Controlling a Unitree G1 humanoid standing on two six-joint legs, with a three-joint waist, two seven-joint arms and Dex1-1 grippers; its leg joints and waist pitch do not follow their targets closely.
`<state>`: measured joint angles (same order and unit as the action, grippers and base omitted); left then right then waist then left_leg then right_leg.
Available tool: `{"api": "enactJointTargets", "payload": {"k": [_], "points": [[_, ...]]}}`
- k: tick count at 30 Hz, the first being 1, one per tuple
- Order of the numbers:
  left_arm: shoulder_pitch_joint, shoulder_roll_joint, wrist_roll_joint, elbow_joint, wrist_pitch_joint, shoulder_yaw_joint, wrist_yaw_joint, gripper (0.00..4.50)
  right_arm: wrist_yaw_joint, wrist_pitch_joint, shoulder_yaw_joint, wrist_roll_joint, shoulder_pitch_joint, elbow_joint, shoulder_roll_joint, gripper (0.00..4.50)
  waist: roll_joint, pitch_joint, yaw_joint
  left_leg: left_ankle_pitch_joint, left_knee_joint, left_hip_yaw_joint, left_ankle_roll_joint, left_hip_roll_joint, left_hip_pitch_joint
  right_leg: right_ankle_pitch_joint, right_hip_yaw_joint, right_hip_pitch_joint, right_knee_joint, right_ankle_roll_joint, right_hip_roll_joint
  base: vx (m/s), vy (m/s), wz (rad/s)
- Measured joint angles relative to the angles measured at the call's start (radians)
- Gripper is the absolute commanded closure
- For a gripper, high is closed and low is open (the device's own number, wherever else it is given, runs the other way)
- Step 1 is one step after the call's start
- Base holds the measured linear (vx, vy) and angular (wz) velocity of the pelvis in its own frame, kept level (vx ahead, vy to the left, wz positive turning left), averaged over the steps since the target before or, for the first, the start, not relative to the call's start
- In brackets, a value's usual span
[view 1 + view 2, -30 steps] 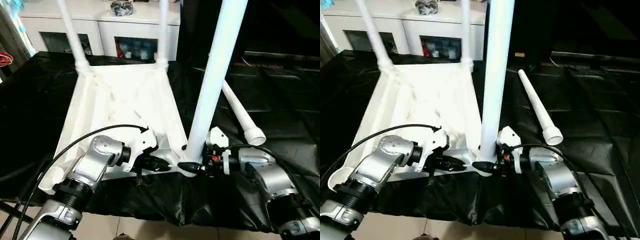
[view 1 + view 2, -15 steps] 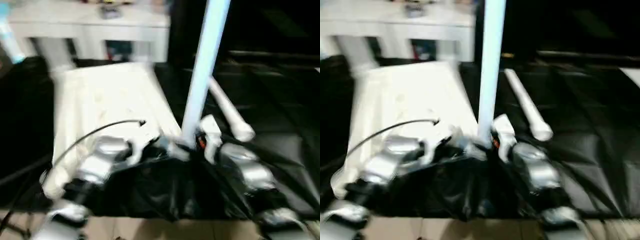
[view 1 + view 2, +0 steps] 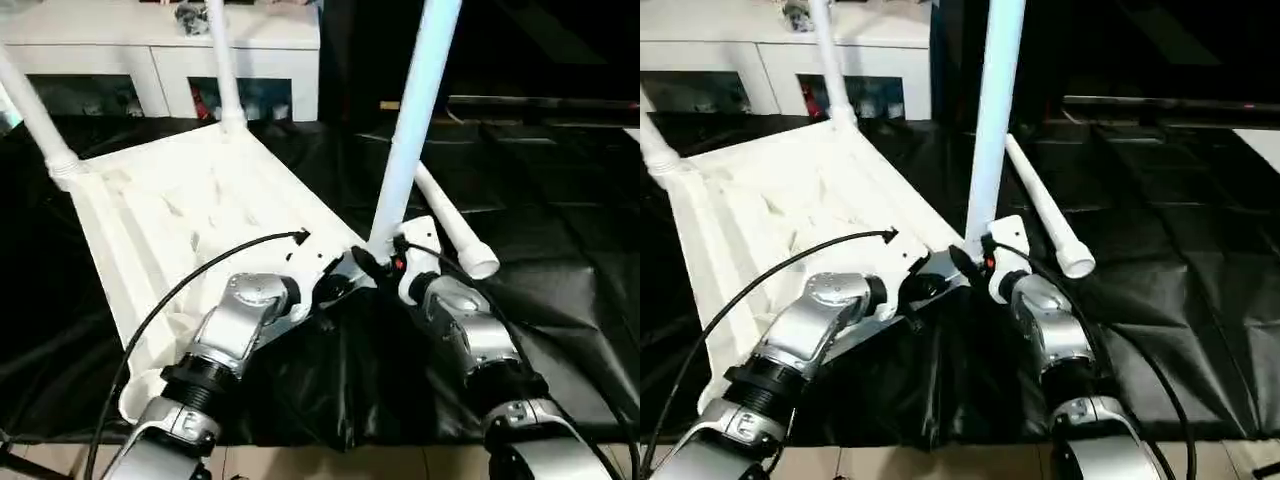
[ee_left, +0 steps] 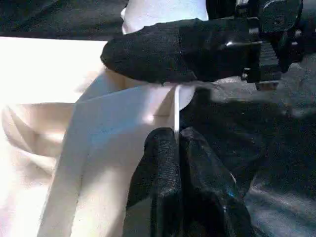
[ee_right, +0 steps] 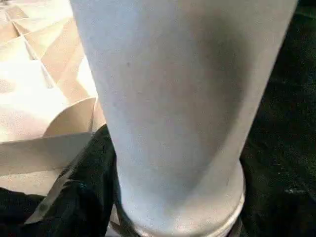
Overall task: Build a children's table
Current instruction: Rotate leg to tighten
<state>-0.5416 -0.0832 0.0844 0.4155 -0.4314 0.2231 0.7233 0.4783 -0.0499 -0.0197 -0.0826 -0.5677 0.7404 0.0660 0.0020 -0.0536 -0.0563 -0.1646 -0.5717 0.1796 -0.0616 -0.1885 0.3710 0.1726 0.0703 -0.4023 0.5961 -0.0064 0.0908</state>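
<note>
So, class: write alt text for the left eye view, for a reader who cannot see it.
An upturned white table top lies on black sheeting, three legs fitted. Both grippers meet at the near leg; a fourth leg lies loose beside it.

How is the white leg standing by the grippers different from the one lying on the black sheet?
The near leg stands upright at a corner of the upturned tabletop; the loose leg lies flat on the black sheet, apart from the top. Both are long, white, round and tapered.
</note>
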Motion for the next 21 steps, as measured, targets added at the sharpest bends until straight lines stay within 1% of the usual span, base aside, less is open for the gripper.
{"api": "enactJointTargets", "payload": {"k": [1, 3, 7, 8, 9, 10, 13, 17, 19, 21], "points": [[0.000, 0.001, 0.000, 0.000, -0.001, 0.000, -0.003, 4.50, 0.001, 0.002, 0.000, 0.000, 0.000, 0.000, -0.001, 0.89, 0.000, 0.000, -0.001, 0.000, 0.000, 0.000, 0.000, 0.000, 0.000, 0.000, 0.000, 0.000, 0.000, 0.000, 0.000, 0.000, 0.000, 0.00], [0.000, 0.002, 0.000, -0.001, -0.002, 0.000, -0.005, 4.50, 0.001, 0.011, 0.000, 0.002, 0.003, -0.003, -0.001, 0.89, 0.000, 0.000, -0.002, 0.000, 0.000, 0.001, 0.000, 0.000, 0.000, 0.000, 0.000, 0.000, 0.000, 0.000, 0.000, 0.000, 0.000, 0.00], [-0.004, 0.018, 0.000, -0.004, -0.009, 0.007, -0.012, 4.50, 0.011, 0.008, -0.002, -0.001, 0.054, -0.075, 0.021, 0.89, 0.000, 0.000, -0.012, 0.000, 0.000, 0.002, 0.000, 0.000, 0.001, 0.000, -0.001, 0.000, -0.001, 0.000, 0.000, 0.000, 0.000, 0.00], [-0.005, 0.022, 0.000, -0.004, -0.012, 0.009, -0.017, 4.50, 0.016, 0.004, -0.003, -0.005, 0.067, -0.094, 0.028, 0.89, 0.000, 0.000, -0.016, 0.000, 0.000, 0.002, 0.000, 0.000, 0.002, 0.000, -0.001, 0.000, -0.002, 0.001, 0.000, 0.000, 0.000, 0.00], [-0.011, 0.037, 0.000, 0.000, -0.020, 0.010, -0.028, 4.50, 0.032, -0.015, -0.011, -0.019, 0.099, -0.144, 0.050, 0.89, 0.000, 0.000, -0.027, 0.000, 0.000, 0.003, 0.000, 0.000, 0.003, 0.000, -0.001, -0.001, -0.003, 0.001, 0.000, 0.000, 0.000, 0.00], [-0.015, 0.048, 0.000, 0.005, -0.025, 0.011, -0.040, 4.50, 0.050, -0.027, -0.015, -0.035, 0.122, -0.179, 0.069, 0.89, 0.000, 0.000, -0.034, 0.000, 0.000, 0.004, 0.001, 0.000, 0.003, 0.001, -0.002, -0.001, -0.003, 0.001, 0.001, 0.000, 0.000, 0.00], [-0.025, 0.066, 0.000, 0.021, -0.025, 0.009, -0.079, 4.50, 0.112, -0.063, -0.029, -0.075, 0.180, -0.281, 0.115, 0.89, 0.000, 0.000, -0.034, -0.001, 0.000, 0.006, 0.002, 0.000, 0.003, 0.001, -0.003, -0.001, -0.003, 0.002, 0.001, 0.000, 0.000, 0.00], [-0.039, 0.072, 0.000, 0.041, -0.024, 0.007, -0.113, 4.50, 0.233, -0.102, -0.020, -0.120, 0.264, -0.415, 0.193, 0.89, 0.001, 0.000, -0.032, -0.001, 0.000, 0.006, 0.002, -0.001, 0.003, 0.001, -0.003, -0.001, -0.003, 0.002, 0.000, 0.000, 0.000, 0.00], [-0.043, 0.073, 0.000, 0.048, -0.023, 0.007, -0.118, 4.50, 0.279, -0.114, -0.008, -0.122, 0.290, -0.455, 0.221, 0.89, 0.002, 0.000, -0.030, -0.001, 0.000, 0.005, 0.002, -0.002, 0.003, 0.001, -0.002, -0.001, -0.002, 0.003, 0.000, 0.000, 0.000, 0.00], [-0.043, 0.074, 0.000, 0.048, -0.021, 0.010, -0.115, 4.50, 0.304, -0.135, -0.003, -0.125, 0.297, -0.474, 0.242, 0.89, 0.002, 0.000, -0.032, -0.001, 0.000, 0.005, 0.002, -0.002, 0.003, 0.001, -0.002, -0.001, -0.002, 0.003, 0.000, 0.000, 0.000, 0.00]]}}
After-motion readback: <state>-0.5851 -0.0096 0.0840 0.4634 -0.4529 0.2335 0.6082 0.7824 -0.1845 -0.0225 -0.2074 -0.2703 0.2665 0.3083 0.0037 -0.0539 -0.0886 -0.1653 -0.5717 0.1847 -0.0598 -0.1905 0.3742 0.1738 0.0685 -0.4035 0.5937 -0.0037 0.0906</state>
